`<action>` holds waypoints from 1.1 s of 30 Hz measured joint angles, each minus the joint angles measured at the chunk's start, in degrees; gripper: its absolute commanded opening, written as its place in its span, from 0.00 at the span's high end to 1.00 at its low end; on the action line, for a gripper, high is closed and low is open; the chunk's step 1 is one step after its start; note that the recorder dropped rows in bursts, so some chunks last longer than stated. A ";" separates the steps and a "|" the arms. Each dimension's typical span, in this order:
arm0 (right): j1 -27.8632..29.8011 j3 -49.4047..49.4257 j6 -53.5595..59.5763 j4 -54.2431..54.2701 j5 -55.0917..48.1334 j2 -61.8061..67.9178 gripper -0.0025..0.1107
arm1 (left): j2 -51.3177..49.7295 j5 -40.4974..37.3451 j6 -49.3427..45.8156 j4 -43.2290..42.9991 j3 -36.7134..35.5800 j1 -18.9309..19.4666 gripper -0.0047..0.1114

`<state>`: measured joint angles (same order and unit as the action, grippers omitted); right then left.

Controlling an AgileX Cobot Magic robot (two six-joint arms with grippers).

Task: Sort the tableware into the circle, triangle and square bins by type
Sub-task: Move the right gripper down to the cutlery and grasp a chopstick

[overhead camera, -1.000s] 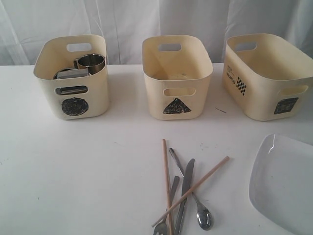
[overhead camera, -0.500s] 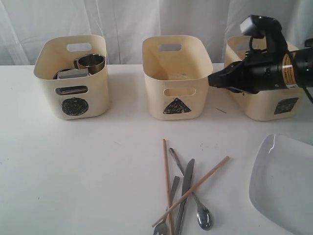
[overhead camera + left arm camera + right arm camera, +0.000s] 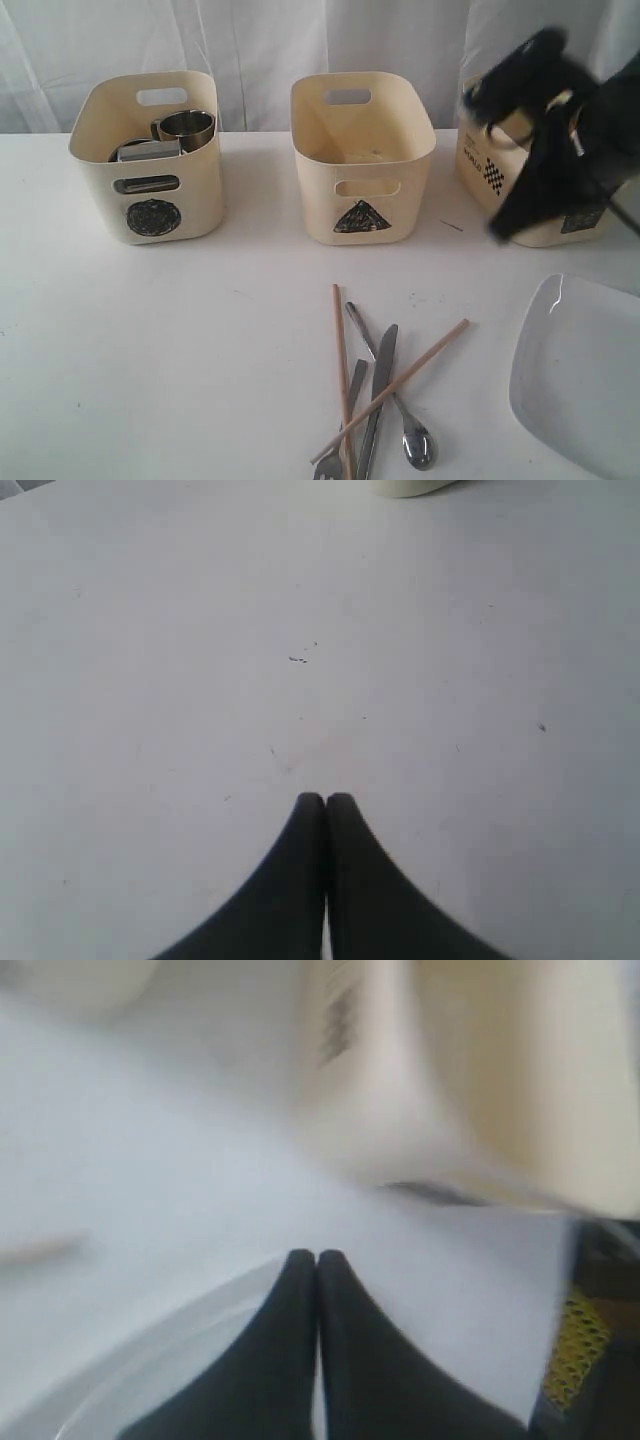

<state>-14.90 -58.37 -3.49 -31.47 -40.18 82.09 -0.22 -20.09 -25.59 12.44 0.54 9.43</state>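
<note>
Two wooden chopsticks (image 3: 342,365), a steel knife (image 3: 379,390), a fork (image 3: 347,415) and a spoon (image 3: 412,435) lie crossed on the white table near its front edge. A large white square plate (image 3: 580,370) lies at the front right. The circle bin (image 3: 150,205) holds a steel mug (image 3: 187,128) and another steel piece (image 3: 145,150). My right gripper (image 3: 497,235) is blurred, points down in front of the square bin (image 3: 480,165) and is shut and empty (image 3: 317,1255) high above the table. The left gripper (image 3: 325,798) is shut over bare table.
The triangle bin (image 3: 362,190) stands at the middle back with something pale and hard to make out inside. A white curtain hangs behind the bins. A bin's base (image 3: 410,486) shows at the edge of the left wrist view.
The right arm came in from the right over the square bin, then swung down and back to the right; it now points down in front of that bin. The tableware has not moved.
</note>
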 measured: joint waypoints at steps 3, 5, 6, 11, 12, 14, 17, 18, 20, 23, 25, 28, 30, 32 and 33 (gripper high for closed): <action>-0.09 -1.21 41.50 31.47 -13.28 2.01 0.98 | 0.00 0.00 0.00 0.00 0.00 0.00 0.96; -0.63 -1.62 53.20 46.95 -17.62 3.20 0.98 | 0.00 0.00 0.00 0.00 0.00 0.00 0.96; -0.75 -1.87 56.64 53.00 -17.34 3.88 0.98 | 0.00 0.00 0.00 0.00 0.00 0.00 0.96; -0.85 -2.59 63.79 64.41 -12.12 8.35 0.96 | 0.00 0.00 0.00 0.00 0.00 0.00 0.96; -0.85 -2.59 66.00 63.16 -12.84 9.21 0.94 | 0.00 0.00 0.00 0.00 0.00 0.00 0.96; -0.85 -2.59 71.54 57.93 -16.65 10.49 0.87 | 0.00 0.00 0.00 0.00 0.00 0.00 0.96; -1.00 -2.59 77.85 49.74 -21.91 11.62 0.77 | 0.00 0.00 0.00 0.00 0.00 0.00 0.96; -1.00 -2.59 78.73 48.71 -22.55 11.76 0.74 | 0.00 0.00 0.00 0.00 0.00 0.00 0.96; -1.04 -2.59 79.85 47.42 -22.57 12.37 0.70 | 0.00 0.00 0.00 0.00 0.00 0.00 0.96; -1.04 -2.59 80.78 46.97 -20.35 13.20 0.70 | 0.00 0.00 0.00 0.00 0.00 0.00 0.96; -1.04 -2.59 80.96 46.55 -18.27 13.73 0.70 | 0.00 0.06 0.00 0.00 0.00 0.00 0.96; -1.04 -2.59 81.01 46.46 -14.90 14.76 0.70 | 0.00 0.06 0.00 0.00 0.00 0.00 0.96; -1.04 -2.59 81.01 46.33 -13.36 15.99 0.70 | 0.00 0.06 0.00 0.00 0.00 0.00 0.96; -1.04 -2.59 81.01 46.10 -12.48 17.44 0.70 | 0.00 0.06 0.00 0.00 0.00 0.00 0.96; -1.04 -2.59 81.01 45.87 -12.30 18.01 0.70 | 0.00 0.06 0.00 0.00 0.00 0.00 0.96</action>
<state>-15.94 -60.96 77.52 14.39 -52.47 100.10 -0.22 -20.03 -25.59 12.44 0.54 9.43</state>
